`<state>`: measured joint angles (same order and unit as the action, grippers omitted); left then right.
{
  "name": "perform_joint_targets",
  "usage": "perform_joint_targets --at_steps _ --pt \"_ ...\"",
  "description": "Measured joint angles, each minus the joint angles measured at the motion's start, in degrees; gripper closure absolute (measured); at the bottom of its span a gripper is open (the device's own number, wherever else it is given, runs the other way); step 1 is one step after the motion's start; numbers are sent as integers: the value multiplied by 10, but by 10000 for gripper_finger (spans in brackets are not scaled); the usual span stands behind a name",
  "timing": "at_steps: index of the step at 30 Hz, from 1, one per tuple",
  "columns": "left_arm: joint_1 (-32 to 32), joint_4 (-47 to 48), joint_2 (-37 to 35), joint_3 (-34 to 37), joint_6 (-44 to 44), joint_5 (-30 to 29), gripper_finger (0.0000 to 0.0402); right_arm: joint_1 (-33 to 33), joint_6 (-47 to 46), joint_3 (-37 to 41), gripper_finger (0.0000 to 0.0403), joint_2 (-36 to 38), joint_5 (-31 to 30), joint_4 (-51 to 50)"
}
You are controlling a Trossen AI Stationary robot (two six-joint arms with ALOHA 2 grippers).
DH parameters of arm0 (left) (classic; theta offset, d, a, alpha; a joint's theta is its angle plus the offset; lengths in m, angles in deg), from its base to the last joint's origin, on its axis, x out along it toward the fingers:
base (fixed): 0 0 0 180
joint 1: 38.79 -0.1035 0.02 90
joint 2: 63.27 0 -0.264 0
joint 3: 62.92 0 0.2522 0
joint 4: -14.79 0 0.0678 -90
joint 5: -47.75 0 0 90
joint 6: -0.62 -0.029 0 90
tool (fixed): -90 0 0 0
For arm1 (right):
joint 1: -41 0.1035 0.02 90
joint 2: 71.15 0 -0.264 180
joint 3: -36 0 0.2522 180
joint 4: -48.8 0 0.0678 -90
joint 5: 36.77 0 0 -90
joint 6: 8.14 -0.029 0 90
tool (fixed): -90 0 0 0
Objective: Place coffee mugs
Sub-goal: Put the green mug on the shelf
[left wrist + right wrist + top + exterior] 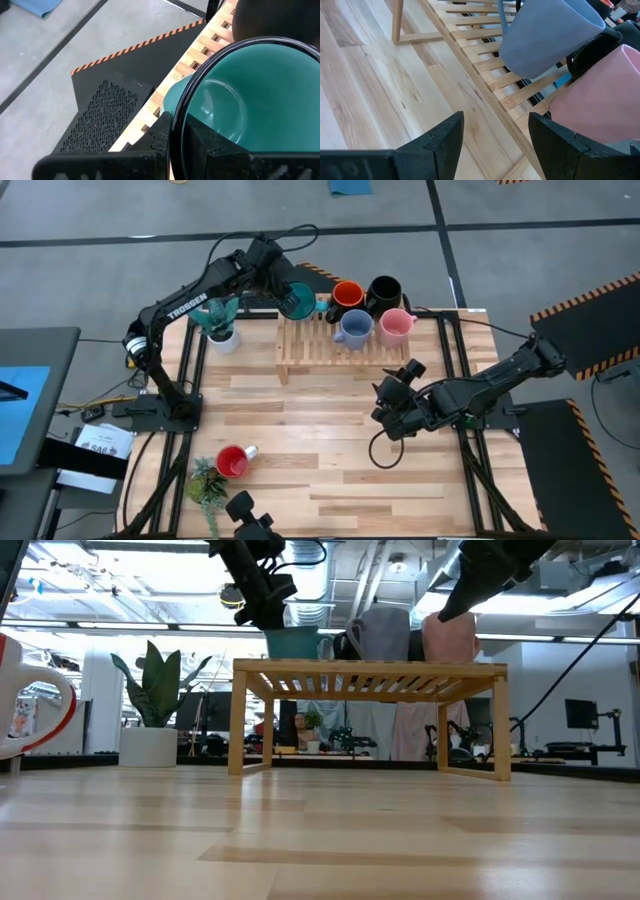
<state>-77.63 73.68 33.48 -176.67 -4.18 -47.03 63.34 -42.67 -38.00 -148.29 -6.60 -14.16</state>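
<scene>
A teal mug [297, 301] stands upright on the far left part of a slatted wooden rack [300, 352], and my left gripper [283, 293] is shut on its rim. In the low view the teal mug [295, 643] sits on the rack top [370, 668]. Orange [347, 293], black [385, 291], pale blue [352, 329] and pink [396, 326] mugs stand on the rack's right part. A red mug [233, 462] stands upright on the table at the near left. My right gripper [393, 395] hangs open over the table just near of the rack. My left gripper has the teal mug's wall at the rim [176, 117] between its fingers, one finger [202, 142] inside the mug and the other [161, 134] outside. The fingers slant down from the table's left. The mug is upright with its bottom on the rack's slats.
A potted plant [218, 327] stands just left of the rack, close under my left arm. Another plant [207, 482] sits at the near left beside the red mug. Bare wooden tabletop [320, 420] lies between the rack and the near edge.
</scene>
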Motion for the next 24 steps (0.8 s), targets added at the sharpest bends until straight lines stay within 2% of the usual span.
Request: perform_joint_targets --at_steps 12,24 --pt "0 -26 0 0 -3 0 374 0 0 0 154 0 0 4" --pt "0 -28 -1 0 0 -6 286 0 0 0 154 0 0 5"
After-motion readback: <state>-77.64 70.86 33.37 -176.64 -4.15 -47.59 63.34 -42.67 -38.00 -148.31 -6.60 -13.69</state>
